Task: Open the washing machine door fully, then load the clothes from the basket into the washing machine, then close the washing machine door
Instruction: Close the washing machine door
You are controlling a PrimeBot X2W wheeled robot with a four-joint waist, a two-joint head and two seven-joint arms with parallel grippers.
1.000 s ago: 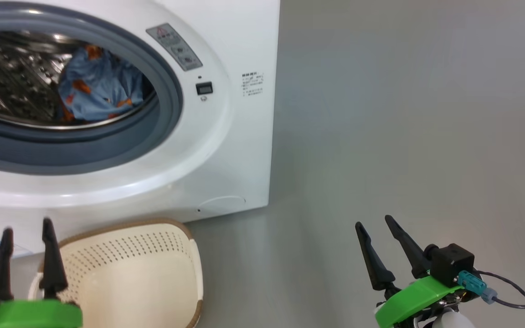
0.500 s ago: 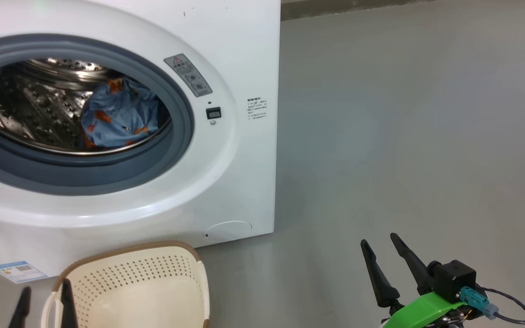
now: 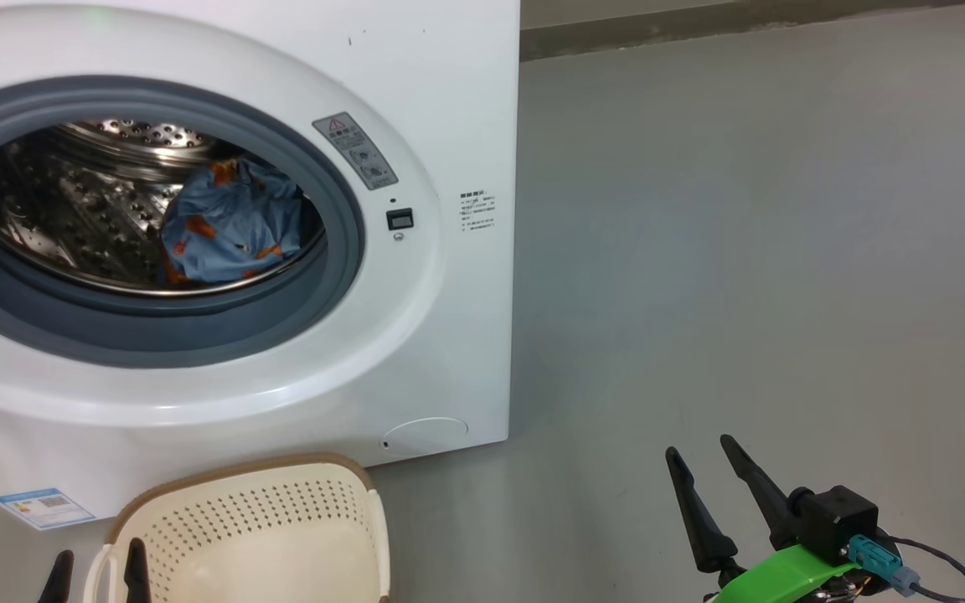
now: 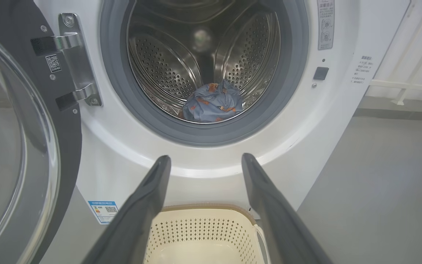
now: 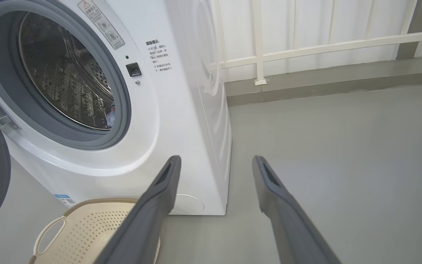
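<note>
**Clothes in the drum, door swung wide, both grippers free**

The big white front-loading washing machine [image 3: 449, 84] stands on the grey floor [image 3: 742, 251]. Its large round door with a glossy black rim and clear domed glass [image 4: 13, 146] hangs open on a steel hinge [image 4: 75, 62] at the left of the opening. The small bundle of light blue clothes printed with orange figures [image 3: 231, 222] lies inside the steel perforated drum [image 4: 167, 66], low and towards the right, just behind the grey rubber gasket [image 3: 340, 251].

The small cream plastic basket with perforated sides and a brown woven-look rim [image 3: 265, 528] sits on the floor on the near side of the machine, below the opening. Its far rim is close to the machine's front, and its bare cream inside is showing. A blue label sticker [image 3: 43, 507] is at the machine's lower left and a round hatch [image 3: 425, 435] at its lower right.

The left gripper [image 3: 99, 553] hovers at the basket's near left edge, its two dark fingers spread apart and grasping nothing. The right gripper [image 3: 699, 445] hangs over bare floor, well to the right of the machine, its fingers likewise parted and released. A white railing [image 5: 306, 44] runs along the far wall.
</note>
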